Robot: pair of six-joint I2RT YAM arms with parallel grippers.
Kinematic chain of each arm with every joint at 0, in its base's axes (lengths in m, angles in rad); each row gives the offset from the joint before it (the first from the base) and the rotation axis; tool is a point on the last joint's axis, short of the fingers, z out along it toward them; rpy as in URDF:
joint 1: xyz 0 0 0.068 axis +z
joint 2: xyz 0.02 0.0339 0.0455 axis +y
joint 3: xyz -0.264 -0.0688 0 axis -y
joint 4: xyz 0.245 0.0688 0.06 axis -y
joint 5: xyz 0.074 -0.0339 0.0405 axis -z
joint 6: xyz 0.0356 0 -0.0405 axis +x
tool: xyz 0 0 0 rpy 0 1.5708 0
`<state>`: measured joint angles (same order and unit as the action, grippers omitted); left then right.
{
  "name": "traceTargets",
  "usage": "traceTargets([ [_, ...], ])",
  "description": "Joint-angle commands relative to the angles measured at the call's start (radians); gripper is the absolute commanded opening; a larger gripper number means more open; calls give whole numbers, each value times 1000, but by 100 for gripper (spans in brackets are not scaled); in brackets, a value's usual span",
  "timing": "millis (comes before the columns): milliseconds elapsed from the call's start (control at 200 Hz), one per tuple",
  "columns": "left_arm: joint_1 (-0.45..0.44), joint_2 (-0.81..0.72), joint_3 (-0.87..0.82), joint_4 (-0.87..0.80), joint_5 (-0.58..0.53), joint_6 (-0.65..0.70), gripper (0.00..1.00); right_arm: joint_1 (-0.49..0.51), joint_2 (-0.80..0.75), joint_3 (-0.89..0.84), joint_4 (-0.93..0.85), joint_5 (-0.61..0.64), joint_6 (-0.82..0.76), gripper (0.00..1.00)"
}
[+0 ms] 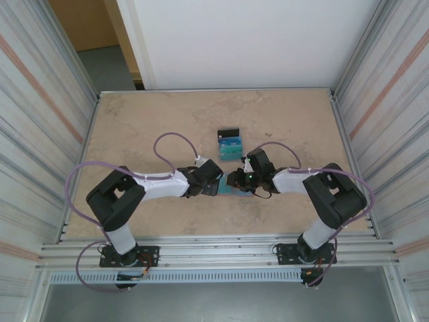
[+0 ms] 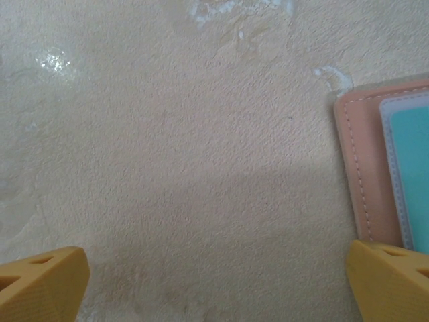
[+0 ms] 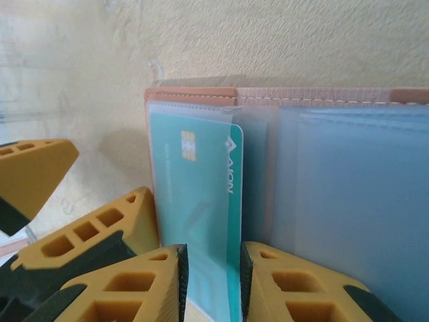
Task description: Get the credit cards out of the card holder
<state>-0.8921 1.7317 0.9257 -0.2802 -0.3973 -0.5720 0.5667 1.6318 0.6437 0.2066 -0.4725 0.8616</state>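
A: Where's the card holder?
B: Open on the desk, teal credit card in its end pocket.
A: Hands?
B: The left hand is spread wide just beside it. The right hand is narrowly apart astride that card; gripping or not, I cannot tell.

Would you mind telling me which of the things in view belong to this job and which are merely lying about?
Job: card holder; teal card in its pocket; three loose cards beyond it; right gripper at that teal card.
Not the job: table; purple cables on the arms.
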Motion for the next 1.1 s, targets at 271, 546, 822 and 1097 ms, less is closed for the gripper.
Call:
traceTargets([
  [271,-8,17,21,-91,-21,-4,99,-38,-24,-42,161,-134,49,15],
  [546,-10,14,21,-100,-22,-2,99,-51,-20,-63,201,-150,62,8],
  [822,-10,25,23,-105,-31,-3,99,-86,-32,-95,212,-150,62,3],
  [1097,-10,26,21,-108,-34,-4,99,-139,-50,-120,178,-146,41,6],
])
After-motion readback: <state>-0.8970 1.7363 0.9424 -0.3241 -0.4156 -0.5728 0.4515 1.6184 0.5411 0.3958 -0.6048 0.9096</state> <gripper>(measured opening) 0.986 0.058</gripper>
